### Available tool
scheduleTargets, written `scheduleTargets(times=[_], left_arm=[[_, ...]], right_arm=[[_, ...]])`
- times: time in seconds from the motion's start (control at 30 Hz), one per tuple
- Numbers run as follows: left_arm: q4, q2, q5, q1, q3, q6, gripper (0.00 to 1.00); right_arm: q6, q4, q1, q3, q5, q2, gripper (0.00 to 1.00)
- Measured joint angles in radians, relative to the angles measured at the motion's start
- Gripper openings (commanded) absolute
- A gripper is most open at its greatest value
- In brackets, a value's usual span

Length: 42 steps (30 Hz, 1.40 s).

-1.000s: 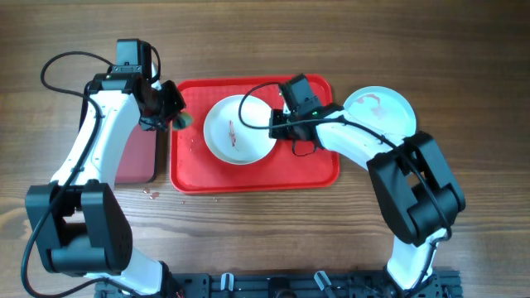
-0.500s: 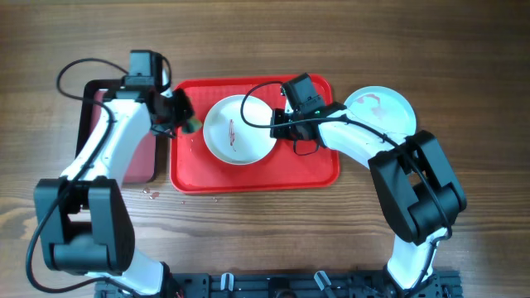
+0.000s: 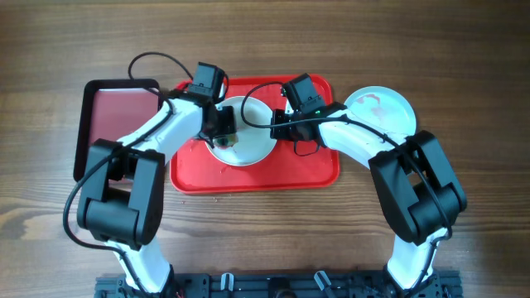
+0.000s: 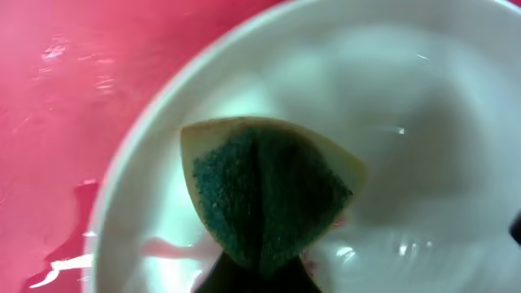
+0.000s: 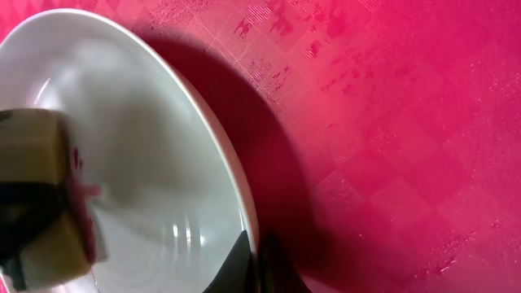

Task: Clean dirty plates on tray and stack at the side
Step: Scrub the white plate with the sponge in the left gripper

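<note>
A sponge (image 4: 264, 195) is gripped by the left gripper (image 3: 224, 132) and pressed into the white plate (image 3: 255, 147) directly beneath. The plate's rim is clamped by the right gripper (image 3: 277, 126). The plate is held in the red tray (image 3: 308, 170).

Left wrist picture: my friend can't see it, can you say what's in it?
A folded sponge, green with a yellow edge, is inside a white plate. The plate sits on the red tray.

Left arm (image 3: 157, 132): base at 7 o'clock, elbow folded, forearm reaching toward 2 o'clock. Left gripper (image 3: 225, 132) pointed down, clamped on sponge (image 4: 264, 203).

Right arm (image 3: 364, 145): base at 5 o'clock, forearm running toward 10 o'clock. Right gripper (image 3: 276, 126) low, pinched on white plate (image 5: 146, 163) rim at its 3 o'clock.
</note>
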Motion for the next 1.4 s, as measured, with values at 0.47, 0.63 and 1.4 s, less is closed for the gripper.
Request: scheduleTargets(times=[0.47,0.63,1.4], left_arm=[[0.191,0.025,-0.119,-0.082,0.0,0.012,0.04],[0.174,0.026,-0.2,-0.063,0.002,0.012,0.04],[-0.118,0.014,0.108,-0.089,0.019,0.162,0.04]], right_arm=[[0.003,0.0,-0.002,0.0,0.0,0.0,0.05],[0.003,0.001,-0.002,0.0,-0.003,0.0,0.04],[-0.015,0.006,0.001,0.0,-0.02,0.001,0.04]])
